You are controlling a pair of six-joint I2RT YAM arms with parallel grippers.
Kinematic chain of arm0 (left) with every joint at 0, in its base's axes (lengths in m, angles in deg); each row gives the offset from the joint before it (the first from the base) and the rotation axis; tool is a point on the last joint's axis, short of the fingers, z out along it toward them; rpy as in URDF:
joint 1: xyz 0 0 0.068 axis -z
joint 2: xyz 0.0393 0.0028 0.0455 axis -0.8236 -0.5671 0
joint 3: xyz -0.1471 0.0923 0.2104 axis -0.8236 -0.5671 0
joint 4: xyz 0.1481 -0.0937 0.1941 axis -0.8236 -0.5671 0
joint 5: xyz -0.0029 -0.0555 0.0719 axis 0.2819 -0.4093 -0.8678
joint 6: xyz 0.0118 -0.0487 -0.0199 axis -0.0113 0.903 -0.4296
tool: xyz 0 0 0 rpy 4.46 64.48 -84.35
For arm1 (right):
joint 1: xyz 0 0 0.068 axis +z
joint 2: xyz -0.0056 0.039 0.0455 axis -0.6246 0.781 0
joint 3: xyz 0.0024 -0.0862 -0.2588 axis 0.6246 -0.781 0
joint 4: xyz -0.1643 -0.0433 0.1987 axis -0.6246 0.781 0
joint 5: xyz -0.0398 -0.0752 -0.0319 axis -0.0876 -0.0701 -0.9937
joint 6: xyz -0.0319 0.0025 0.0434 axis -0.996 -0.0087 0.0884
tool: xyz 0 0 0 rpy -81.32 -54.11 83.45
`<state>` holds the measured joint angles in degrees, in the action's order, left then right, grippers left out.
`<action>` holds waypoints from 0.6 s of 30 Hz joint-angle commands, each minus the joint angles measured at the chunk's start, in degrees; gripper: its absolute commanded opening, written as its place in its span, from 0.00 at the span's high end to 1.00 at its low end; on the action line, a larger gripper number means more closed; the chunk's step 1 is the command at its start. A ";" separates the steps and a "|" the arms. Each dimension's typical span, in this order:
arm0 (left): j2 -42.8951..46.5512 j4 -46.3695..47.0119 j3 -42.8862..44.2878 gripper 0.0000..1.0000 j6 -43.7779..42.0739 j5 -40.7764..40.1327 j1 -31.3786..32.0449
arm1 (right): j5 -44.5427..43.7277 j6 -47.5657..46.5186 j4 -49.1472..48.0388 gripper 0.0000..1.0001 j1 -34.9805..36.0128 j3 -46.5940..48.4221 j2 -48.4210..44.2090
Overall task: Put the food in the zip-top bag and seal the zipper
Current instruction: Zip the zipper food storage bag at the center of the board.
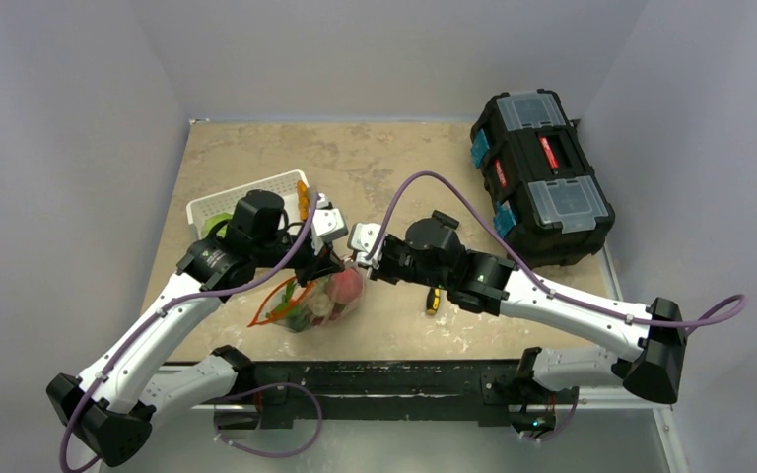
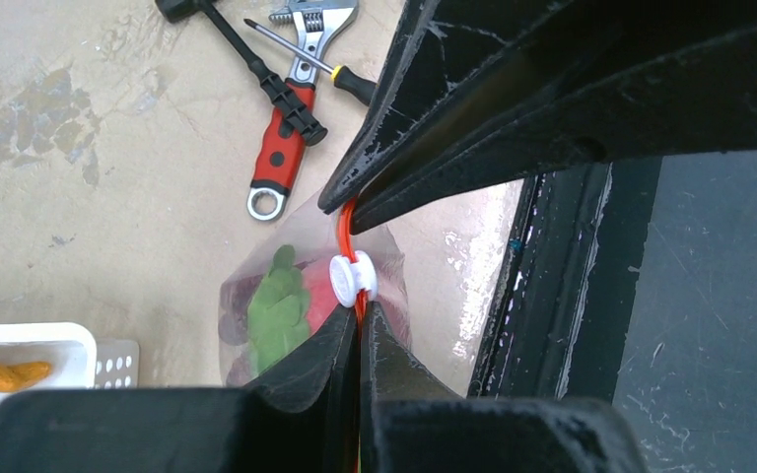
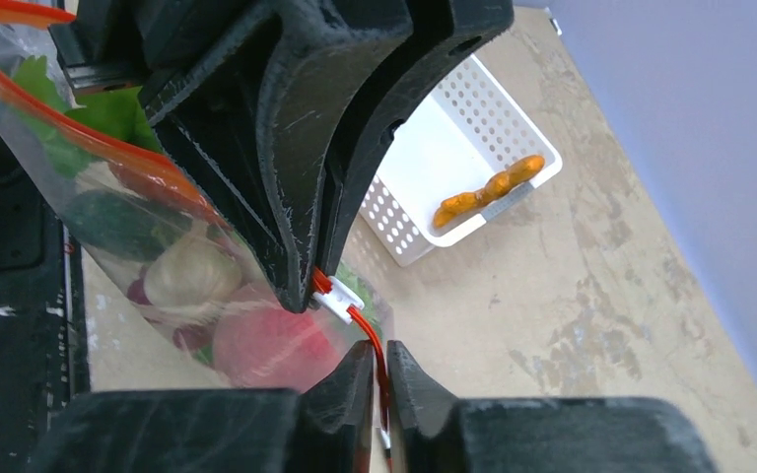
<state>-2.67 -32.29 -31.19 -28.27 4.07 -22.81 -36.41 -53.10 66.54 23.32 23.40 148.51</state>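
The clear zip-top bag (image 1: 317, 304) hangs just above the table between my two arms. Through its plastic I see the food: leafy greens (image 2: 276, 310), a pink peach (image 3: 271, 345), a dark green cucumber (image 3: 118, 222) and a pale bulb. My left gripper (image 2: 360, 313) is shut on the red-orange zipper (image 2: 346, 222), right behind the white slider (image 2: 352, 279). My right gripper (image 3: 379, 347) is slightly open around the same strip on the slider's other side, fingertips nearly meeting the left ones. An orange carrot (image 3: 488, 189) lies in the white basket (image 3: 424, 158).
A red-handled wrench (image 2: 281, 153), a hammer and a screwdriver (image 2: 340, 77) lie on the table right of the bag. A black toolbox (image 1: 542, 177) stands at the back right. The table's dark front rail (image 2: 542, 296) is close to the bag.
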 commanded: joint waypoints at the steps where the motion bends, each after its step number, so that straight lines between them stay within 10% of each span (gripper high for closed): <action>1: 0.35 3.24 0.69 1.00 -0.46 2.51 0.16 | -1.07 1.50 -1.04 0.81 0.31 0.67 -0.58; 8: 0.24 3.00 0.86 1.00 -0.57 2.52 0.13 | -0.31 -0.34 -1.97 0.79 0.34 0.03 -0.31; 12: 0.49 3.02 0.79 1.00 -0.48 2.65 0.12 | 0.31 -0.20 -2.27 1.00 0.34 0.57 0.79; 16: 0.42 3.20 1.42 0.99 1.03 1.00 0.07 | -6.98 6.59 -5.71 1.00 0.41 -0.22 1.00; 18: 0.49 3.69 1.34 0.81 1.84 0.31 -0.27 | -9.53 10.96 -6.08 1.00 0.35 -0.27 0.84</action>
<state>-2.72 -31.75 -31.19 -27.96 3.46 -22.81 -38.79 -50.28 65.01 23.72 23.21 149.65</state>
